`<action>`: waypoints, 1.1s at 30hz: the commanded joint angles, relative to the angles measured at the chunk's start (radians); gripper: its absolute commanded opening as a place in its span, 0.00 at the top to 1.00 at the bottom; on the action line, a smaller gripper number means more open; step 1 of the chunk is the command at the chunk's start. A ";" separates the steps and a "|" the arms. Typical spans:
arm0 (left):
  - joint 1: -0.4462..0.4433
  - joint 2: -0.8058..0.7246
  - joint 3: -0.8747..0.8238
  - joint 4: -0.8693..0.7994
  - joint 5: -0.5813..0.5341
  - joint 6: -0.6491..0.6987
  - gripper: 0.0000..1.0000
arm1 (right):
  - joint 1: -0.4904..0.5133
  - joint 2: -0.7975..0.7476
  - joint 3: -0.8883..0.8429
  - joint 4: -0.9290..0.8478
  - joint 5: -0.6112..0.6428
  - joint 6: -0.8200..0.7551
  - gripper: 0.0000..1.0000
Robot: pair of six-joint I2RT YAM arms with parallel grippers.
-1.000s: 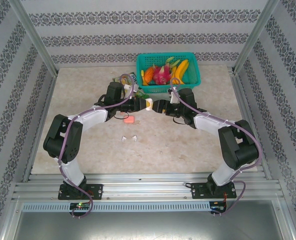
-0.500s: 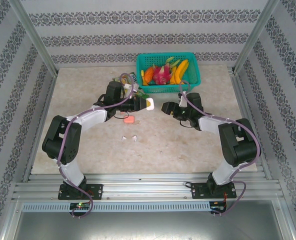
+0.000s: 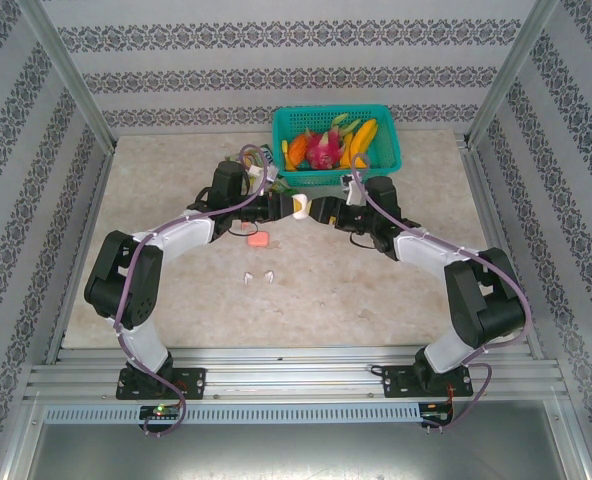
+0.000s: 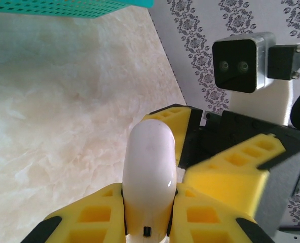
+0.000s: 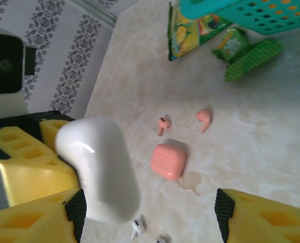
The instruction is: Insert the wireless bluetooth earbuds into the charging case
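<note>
The left gripper [image 3: 288,208] is closed on the white case [image 3: 299,207], holding it off the table [image 3: 376,290] at the centre of the top view, just below the basket [image 3: 336,140]. In the left wrist view the case stands up between the yellow fingers with its rounded end free and what looks like a small port down by the fingers, so the lid is probably at the free end. No open seam can be seen, so the lid seems shut. The right gripper [image 3: 323,212] sits right beside that free end with its jaws part open and not yet closed on it. The step in hand looks like opening the lid. To do it well, the left gripper should keep a firm hold low on the body, and the right should catch just the lid's lip and swing it back about the hinge without pulling the case out. The shell is glossy and will likely slip if pinched near its rounded tip. The white earbuds [image 3: 248,279] lie on the table at lower centre of the top view. The pink earbuds [image 5: 163,124] lie just above the pink case [image 5: 167,161] in the right wrist view, and none is in a case yet.
</note>
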 commanded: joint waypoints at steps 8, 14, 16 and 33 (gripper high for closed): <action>-0.016 0.001 0.046 0.021 0.024 0.000 0.98 | 0.001 0.062 0.024 0.016 0.018 -0.016 0.31; -0.018 -0.013 0.049 0.024 0.025 -0.002 0.98 | -0.040 0.085 -0.024 0.045 0.024 -0.002 0.33; -0.020 -0.014 0.049 0.028 0.028 -0.005 0.98 | -0.045 0.093 -0.032 0.047 0.029 -0.002 0.33; -0.023 -0.006 0.050 0.013 0.049 0.022 0.98 | -0.133 0.003 -0.122 0.061 -0.081 -0.033 0.34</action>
